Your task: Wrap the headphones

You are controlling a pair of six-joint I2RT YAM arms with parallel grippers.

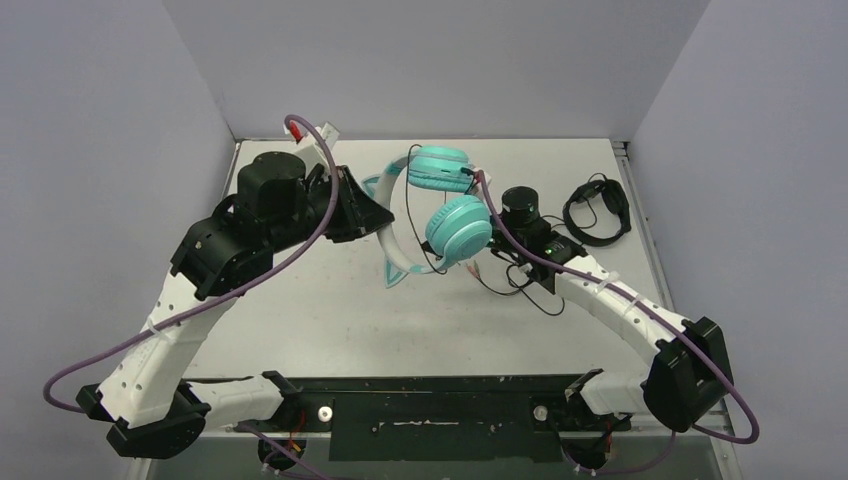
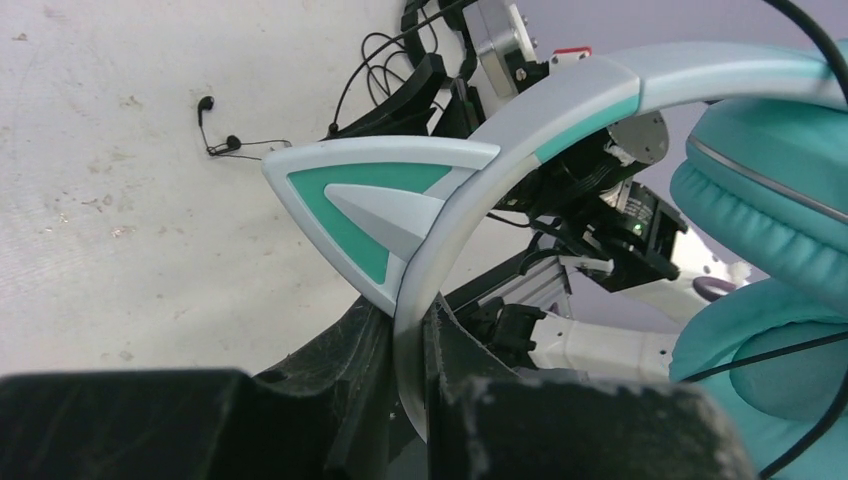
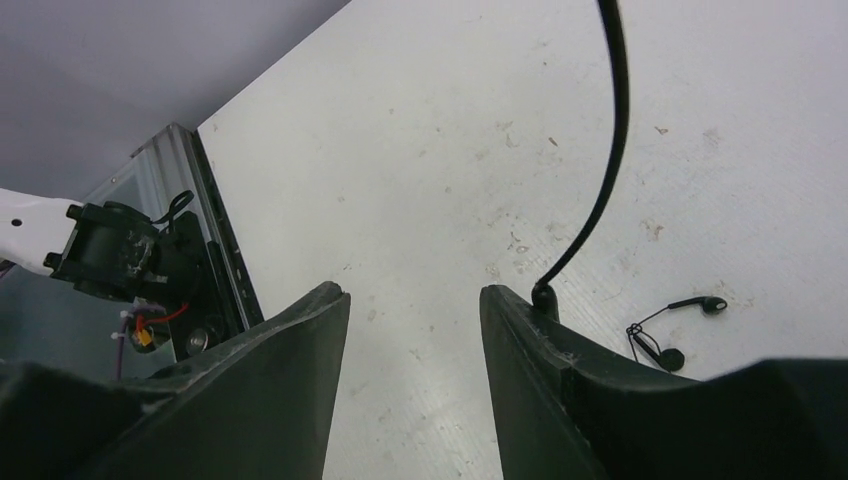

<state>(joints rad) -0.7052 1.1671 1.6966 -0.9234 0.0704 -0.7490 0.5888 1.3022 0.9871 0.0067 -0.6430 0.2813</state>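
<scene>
The teal headphones hang above the table at the middle back, with two round teal ear cups and a pale headband with cat-ear points. My left gripper is shut on the headband, which is pinched between its fingers. The thin black cable hangs from the cups beside my right gripper. In the right wrist view the right gripper is open and empty. The cable runs down outside its right finger, not between the jaws.
All-black headphones lie at the back right near the wall. Small black earbuds hang in the air by the right gripper and also show in the left wrist view. Grey walls close in three sides. A black rail runs along the near edge.
</scene>
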